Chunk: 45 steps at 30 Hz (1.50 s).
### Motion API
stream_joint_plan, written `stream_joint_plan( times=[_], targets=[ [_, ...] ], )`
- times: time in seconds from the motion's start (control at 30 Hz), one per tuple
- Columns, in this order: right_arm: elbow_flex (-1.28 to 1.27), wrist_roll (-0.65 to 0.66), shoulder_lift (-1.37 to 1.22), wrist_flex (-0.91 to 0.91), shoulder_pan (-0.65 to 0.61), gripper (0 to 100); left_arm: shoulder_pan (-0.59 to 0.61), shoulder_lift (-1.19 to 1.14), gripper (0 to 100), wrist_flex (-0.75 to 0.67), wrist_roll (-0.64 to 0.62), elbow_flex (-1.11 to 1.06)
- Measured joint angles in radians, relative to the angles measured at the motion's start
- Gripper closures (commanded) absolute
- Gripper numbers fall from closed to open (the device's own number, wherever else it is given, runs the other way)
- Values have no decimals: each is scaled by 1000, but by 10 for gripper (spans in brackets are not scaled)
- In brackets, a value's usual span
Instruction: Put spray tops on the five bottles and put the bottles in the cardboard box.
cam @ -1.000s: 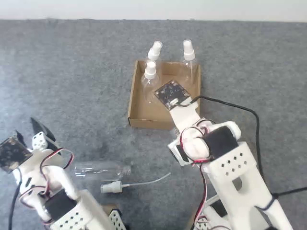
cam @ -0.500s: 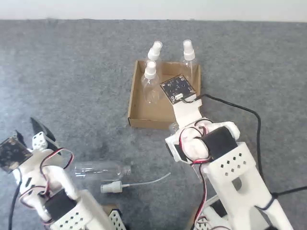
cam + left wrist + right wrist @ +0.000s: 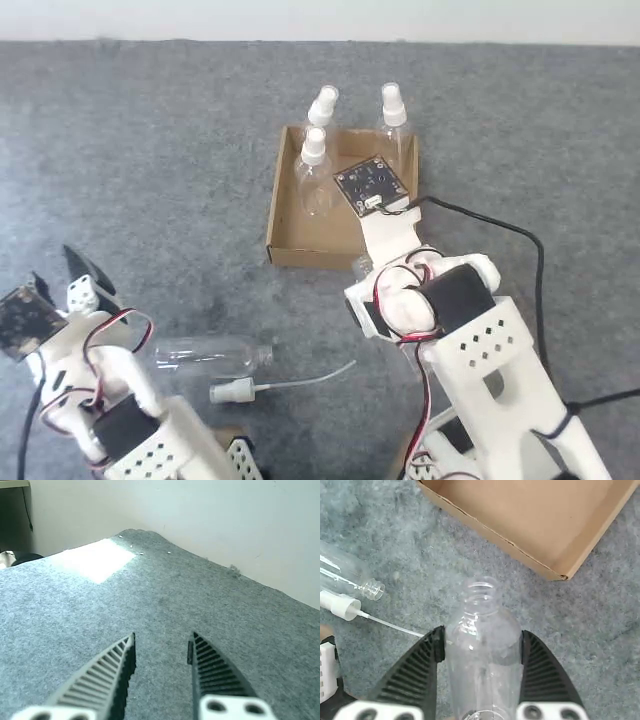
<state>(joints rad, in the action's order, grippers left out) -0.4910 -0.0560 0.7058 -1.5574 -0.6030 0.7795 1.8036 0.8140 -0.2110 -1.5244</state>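
My right gripper [image 3: 480, 635] is shut on a clear bottle [image 3: 482, 630] with no top, held just in front of the cardboard box [image 3: 285, 215]. Its open neck [image 3: 362, 266] peeks out beside the arm in the high view. Three bottles with white spray tops [image 3: 314, 170] [image 3: 323, 105] [image 3: 392, 105] stand upright at the box's far end. Another bare bottle [image 3: 215, 353] lies on the carpet, with a loose spray top [image 3: 238, 391] and its thin tube beside it. My left gripper [image 3: 162, 645] is open over bare carpet at the near left.
Grey carpet covers the table. The near corner of the box [image 3: 535, 520] has bare floor inside. A black cable [image 3: 500, 228] runs from the right arm across the carpet to the right. The lying bottle [image 3: 345, 575] and spray top [image 3: 340, 605] lie between the two arms.
The right arm's wrist turned a little. The left arm has not moved.
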Motion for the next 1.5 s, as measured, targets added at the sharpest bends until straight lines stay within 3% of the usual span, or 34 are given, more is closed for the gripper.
stream_joint_plan(
  times=[0.27,0.67,1.27,1.5],
  targets=[
    [-60,0,161,9,0,991,0,0,837,0,0,0],
    [-384,0,552,244,-2,991,0,0,837,0,0,0],
    [-506,0,592,353,41,991,0,0,836,0,2,2],
    [-509,0,592,353,114,991,-83,0,836,49,160,41]
  ],
)
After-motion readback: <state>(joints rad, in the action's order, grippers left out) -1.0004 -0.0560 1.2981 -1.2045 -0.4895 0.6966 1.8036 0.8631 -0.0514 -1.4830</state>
